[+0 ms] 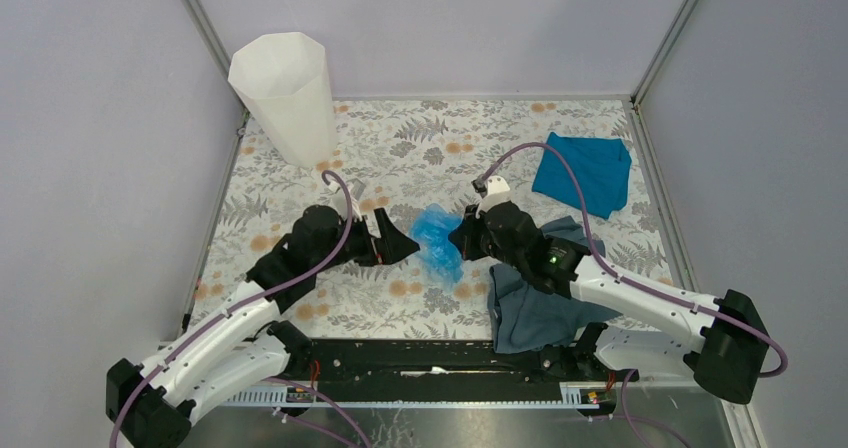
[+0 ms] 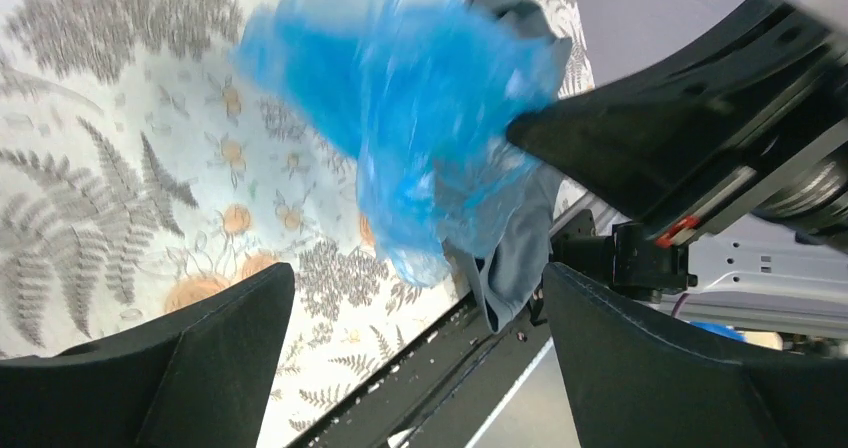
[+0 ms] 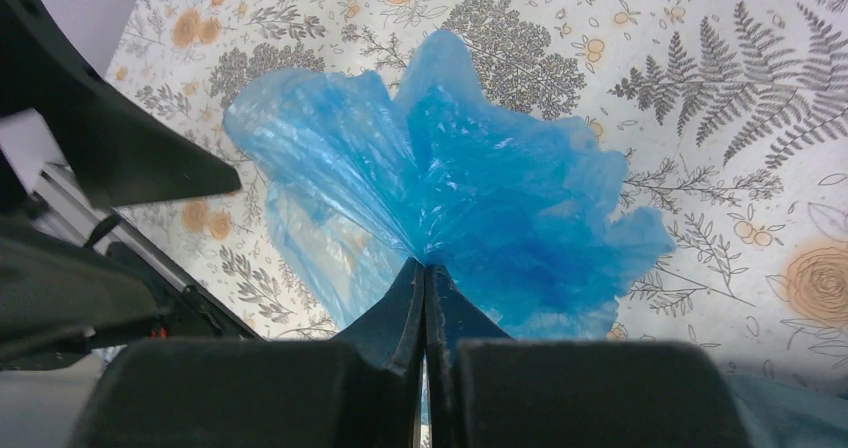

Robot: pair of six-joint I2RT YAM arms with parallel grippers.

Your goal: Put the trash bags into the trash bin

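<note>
The right claw (image 1: 462, 236) is pressed together on one edge of the trash bag (image 1: 438, 240). In its own wrist view the two fingers meet at a thin line (image 3: 424, 278), and the blue film (image 3: 450, 168) fans out from that pinch. The bag is in the middle of the table (image 1: 400, 148), crumpled. From above, its longer side runs from the far side toward the near edge.

The left claw (image 1: 402, 240) is just beside the bag on the other side, with its jaws spread wide and nothing between them. So the bag is between the two claws, and only the right one holds it.

The trash bin (image 1: 290, 108) stands upright at the far left corner, well apart from the bag. From the right claw it lies to the left and further back, past the left arm. I think the left arm is nearer to the bin. The right arm must reach across, or the spread left claw must take the bag.
</note>
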